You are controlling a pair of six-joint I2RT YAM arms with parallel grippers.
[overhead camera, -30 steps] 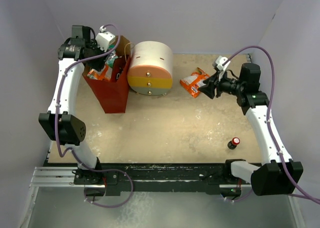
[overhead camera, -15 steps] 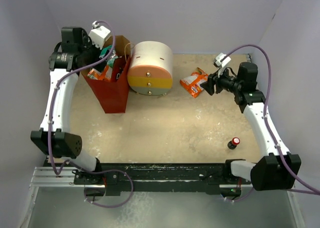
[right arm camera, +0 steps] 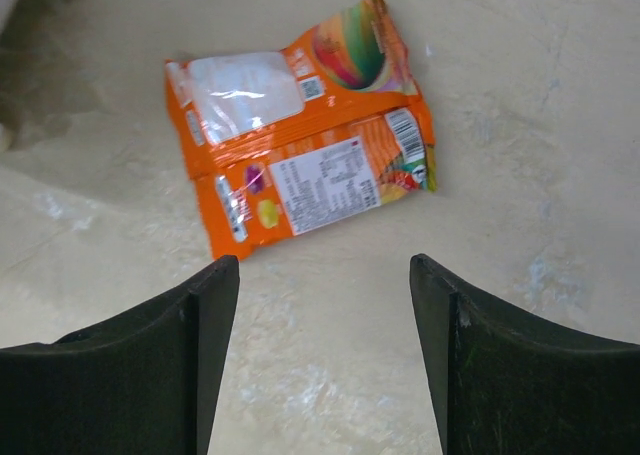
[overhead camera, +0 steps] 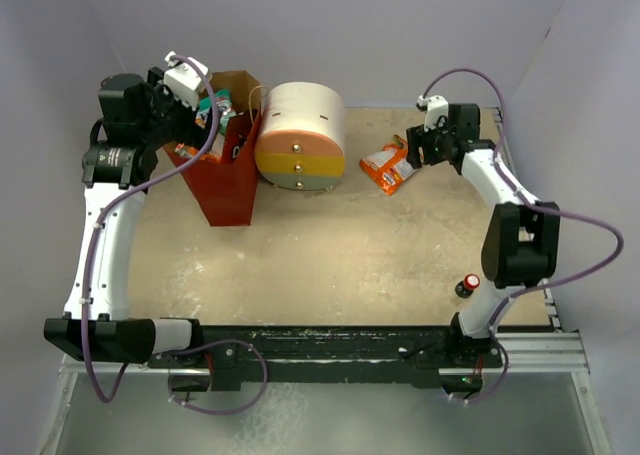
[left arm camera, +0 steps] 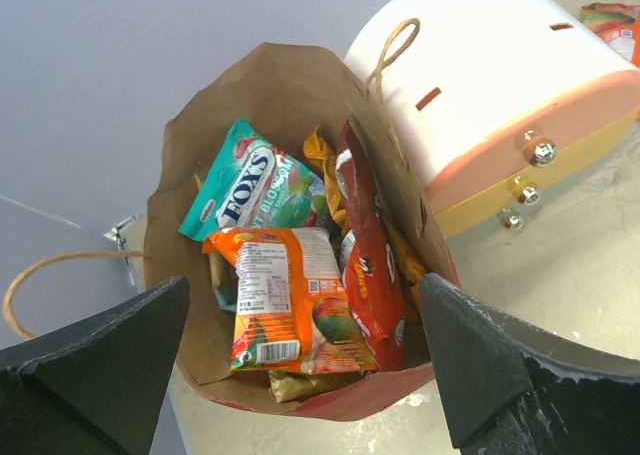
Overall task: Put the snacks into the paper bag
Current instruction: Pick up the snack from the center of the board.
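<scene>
Right gripper [right arm camera: 322, 275]: hovering spread, empty, orange packet [right arm camera: 300, 160] just ahead.
Advice: be straddling packet's middle before pinching.
Left gripper [left arm camera: 305, 305]: hovering spread, empty, paper bag [left arm camera: 270, 85] below.

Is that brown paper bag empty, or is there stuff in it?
Not empty: the bag holds a teal packet, an orange packet, a red packet and more.
</scene>
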